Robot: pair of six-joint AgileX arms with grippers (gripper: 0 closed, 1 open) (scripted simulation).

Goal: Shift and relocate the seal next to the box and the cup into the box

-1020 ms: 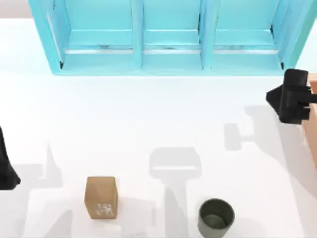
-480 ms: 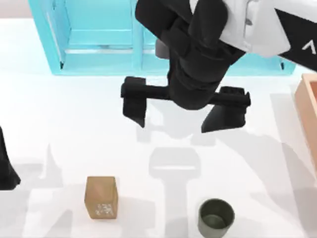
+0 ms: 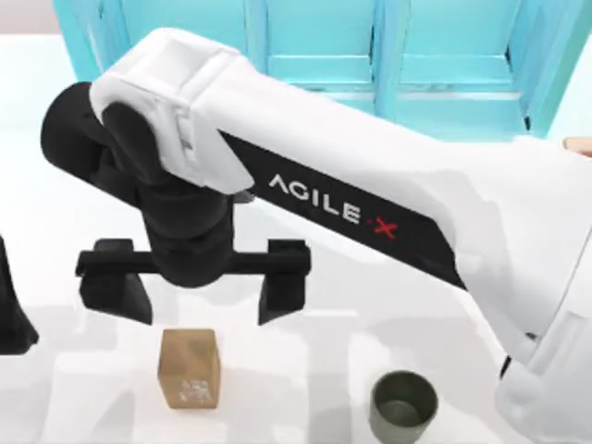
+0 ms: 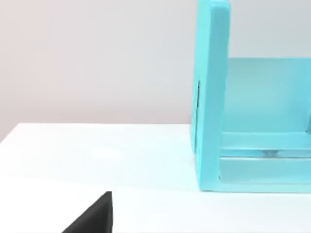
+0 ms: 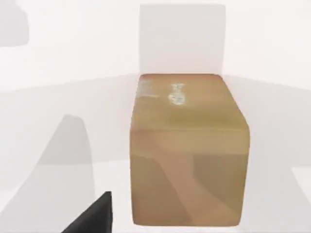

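- Two fingers (image 3: 116, 293) of the right gripper (image 3: 192, 291) stand spread wide, holding nothing, just behind the seal (image 3: 189, 368) in the top view.
- The seal stands on the table (image 3: 305, 370) near the front edge, left of centre, its whitish mark on the front face; the right wrist view looks down on it close up.
- The cup (image 3: 403, 405) sits upright to the seal's right, well apart from it.
- The box (image 3: 578, 144) peeks in at the table's right edge, far from both.
- Left gripper (image 3: 14, 319) is parked at the left edge; I cannot tell its state.
- Judging by this, nothing is moved yet: both relocations remain.
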